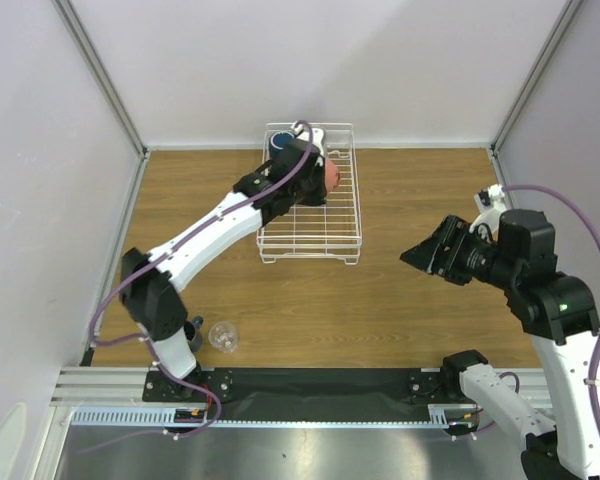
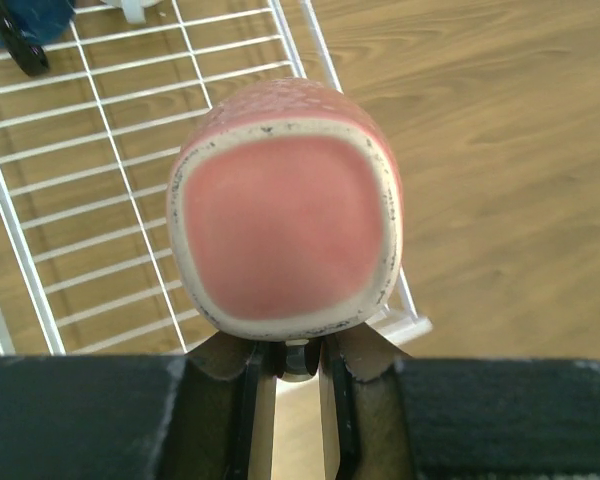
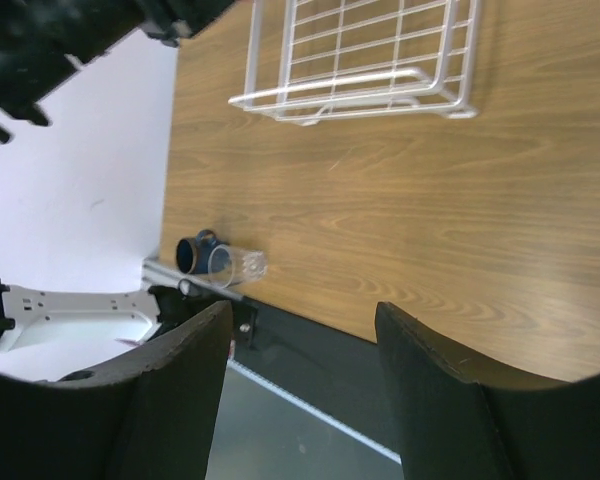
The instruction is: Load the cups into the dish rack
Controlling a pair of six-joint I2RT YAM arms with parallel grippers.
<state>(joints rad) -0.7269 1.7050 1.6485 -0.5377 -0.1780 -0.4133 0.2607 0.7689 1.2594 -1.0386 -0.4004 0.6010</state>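
My left gripper [image 1: 320,178] reaches over the white wire dish rack [image 1: 345,215] and is shut on the salmon-pink cup [image 1: 332,175]. In the left wrist view the cup [image 2: 280,210] shows its pink base, held above the rack's right rail [image 2: 310,40], with the fingers [image 2: 295,352] pinching its lower edge. A navy mug [image 1: 280,143] sits in the rack's far left corner and shows in the left wrist view [image 2: 20,20]. The clear glass tumbler [image 1: 223,336] lies on the table by the small dark blue cup [image 1: 193,328]. My right gripper [image 1: 417,255] is open and empty. I cannot make out the light grey mug.
The right wrist view shows the rack's near end [image 3: 360,95], the tumbler [image 3: 238,264] and the blue cup [image 3: 193,253] beside the black base strip [image 3: 310,345]. The left arm base [image 1: 165,330] stands close to those two cups. Walls close in the table on three sides.
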